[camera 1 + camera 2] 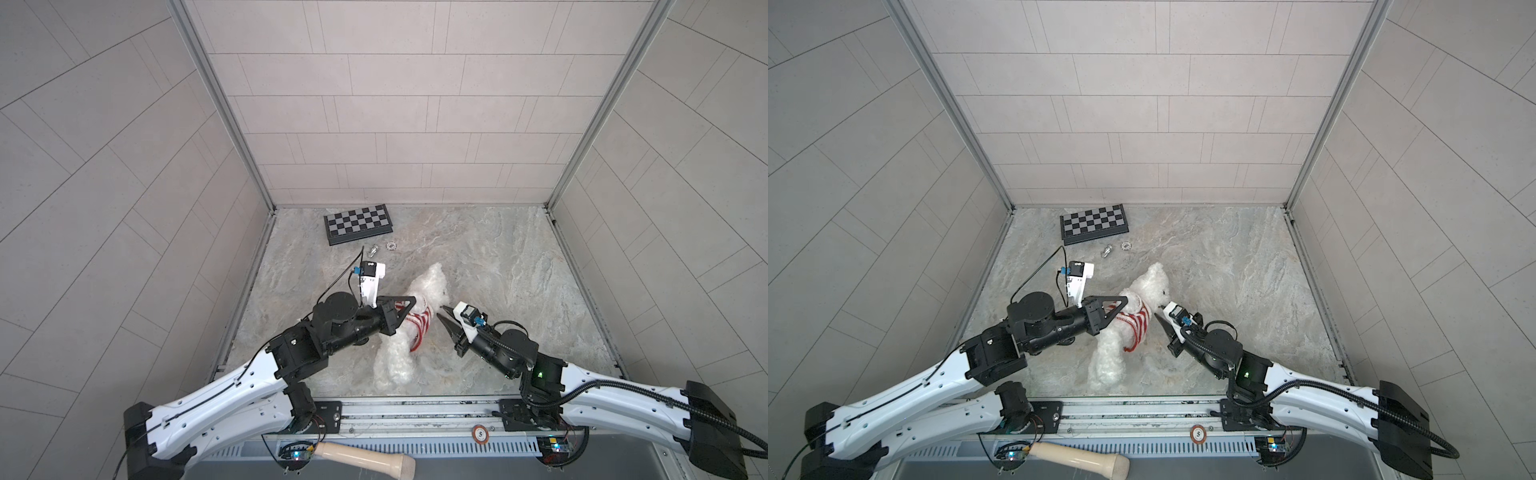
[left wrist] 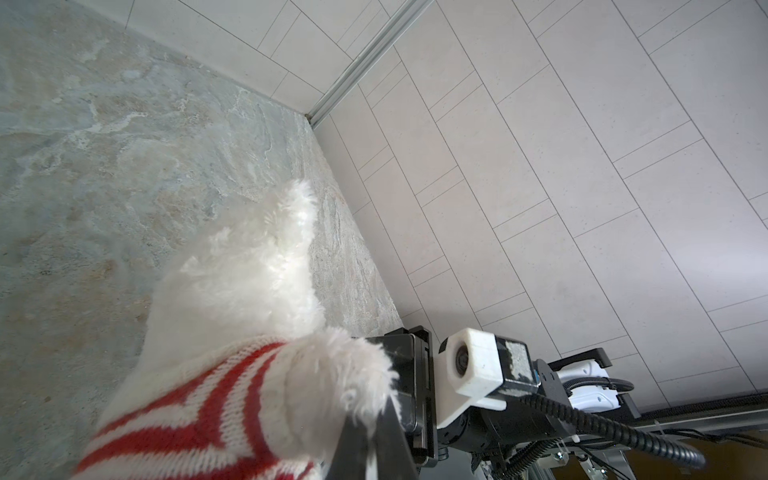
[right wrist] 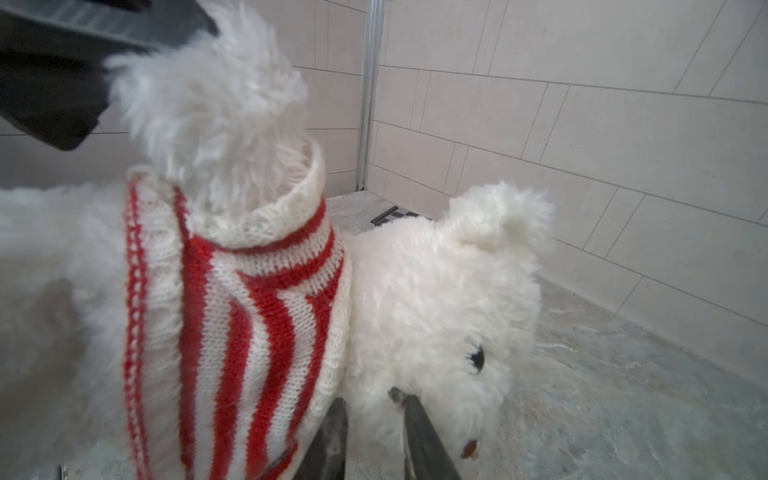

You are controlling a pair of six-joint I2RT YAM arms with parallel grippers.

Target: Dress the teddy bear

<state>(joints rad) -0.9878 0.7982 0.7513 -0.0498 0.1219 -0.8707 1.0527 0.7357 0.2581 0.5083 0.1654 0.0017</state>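
The teddy bear point(image 1: 428, 286) point(image 1: 1150, 286) lies in the middle of the marble floor, head toward the back wall. The red-and-white striped sweater point(image 1: 417, 322) point(image 1: 1138, 320) covers its torso. My left gripper point(image 1: 409, 301) point(image 1: 1123, 299) point(image 2: 374, 436) is shut on the bear's arm, whose fluffy paw point(image 3: 208, 95) pokes out of a sleeve and is held raised. My right gripper point(image 1: 441, 312) point(image 1: 1157, 314) point(image 3: 372, 415) sits at the bear's neck point(image 3: 374, 374), just under the chin. Its fingers stand a little apart, with white fur between them.
A folded chessboard point(image 1: 358, 223) point(image 1: 1094, 224) lies near the back wall, with two small metal pieces point(image 1: 374, 250) point(image 1: 391, 246) in front of it. Tiled walls close in three sides. A beige handle point(image 1: 365, 457) and a red disc point(image 1: 480, 434) lie by the front rail.
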